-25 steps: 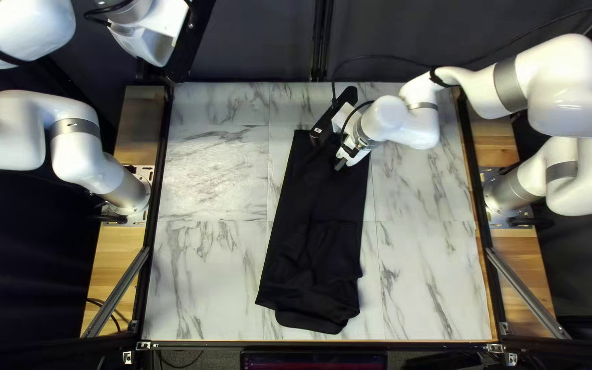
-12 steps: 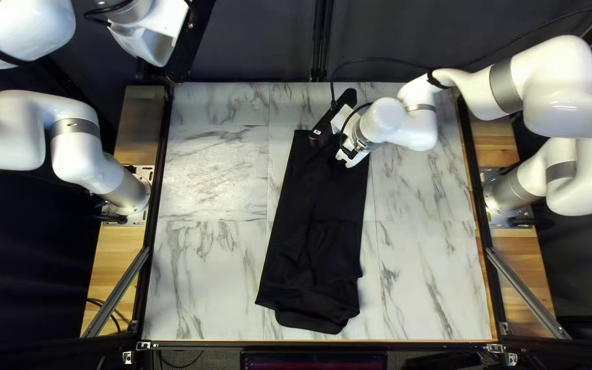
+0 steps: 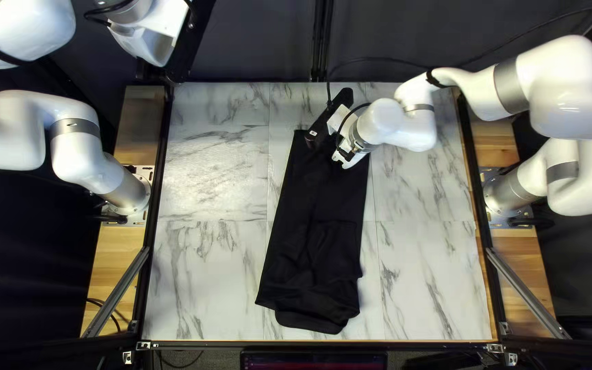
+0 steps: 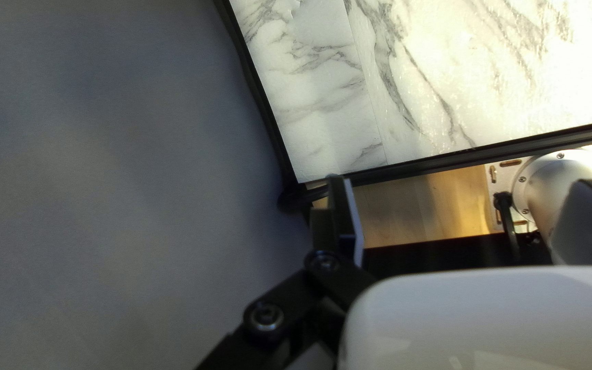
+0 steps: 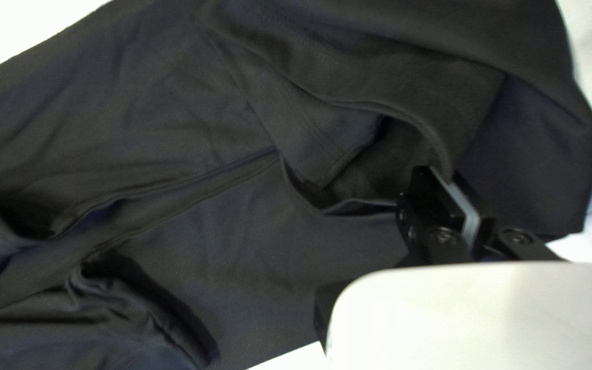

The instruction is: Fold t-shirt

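The black t-shirt (image 3: 313, 205) lies as a long narrow strip, its near end layered and uneven. Over its far end is my right gripper (image 3: 342, 160). In the right wrist view, the right gripper (image 5: 455, 179) has its fingers close together on the rim of the neck opening of the t-shirt (image 5: 241, 233), with cloth running in at the tips. The body of my left gripper (image 3: 153, 42) shows beyond the table's far left corner, its fingertips hidden. From its own wrist, the left gripper (image 4: 462, 181) has its fingers wide apart, nothing between them.
Bare marble tabletop (image 3: 207, 171) lies left of the shirt, and more bare top to its right. A dark frame (image 3: 151, 233) edges the table. The right arm (image 3: 416, 120) reaches in over the far right part. The left arm's base (image 3: 128, 195) stands beside the left edge.
The right gripper's fingers, apart a second ago, have come together, and that gripper has shifted slightly left. The left arm and the shirt's near part look the same.
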Robot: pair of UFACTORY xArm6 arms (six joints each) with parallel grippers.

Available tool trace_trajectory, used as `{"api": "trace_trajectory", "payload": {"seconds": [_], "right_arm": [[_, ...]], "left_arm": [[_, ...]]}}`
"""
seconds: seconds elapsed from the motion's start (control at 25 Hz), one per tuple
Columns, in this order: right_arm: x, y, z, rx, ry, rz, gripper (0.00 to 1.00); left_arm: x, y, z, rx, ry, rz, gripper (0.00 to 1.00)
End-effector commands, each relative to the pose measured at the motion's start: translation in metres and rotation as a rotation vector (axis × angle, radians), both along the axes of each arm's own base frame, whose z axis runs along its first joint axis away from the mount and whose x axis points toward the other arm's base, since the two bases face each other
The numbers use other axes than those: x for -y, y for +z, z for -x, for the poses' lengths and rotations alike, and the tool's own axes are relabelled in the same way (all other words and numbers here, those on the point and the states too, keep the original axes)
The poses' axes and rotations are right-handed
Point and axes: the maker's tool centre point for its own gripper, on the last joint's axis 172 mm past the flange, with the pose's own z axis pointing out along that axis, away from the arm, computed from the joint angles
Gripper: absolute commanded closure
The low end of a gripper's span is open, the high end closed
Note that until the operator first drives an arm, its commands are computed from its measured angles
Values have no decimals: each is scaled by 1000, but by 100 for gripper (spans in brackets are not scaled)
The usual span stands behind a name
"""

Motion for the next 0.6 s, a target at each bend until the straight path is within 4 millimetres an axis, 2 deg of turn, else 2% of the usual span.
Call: {"api": "trace_trajectory", "payload": {"seconds": [0.04,0.4,0.6], "right_arm": [[-4,14,3,-36,33,32,100],[-7,20,-7,-104,104,68,100],[-7,25,-5,-137,137,86,100]], "left_arm": [[0,0,0,0,0,0,0],[0,0,0,0,0,0,0],[0,0,0,0,0,0,0]]}}
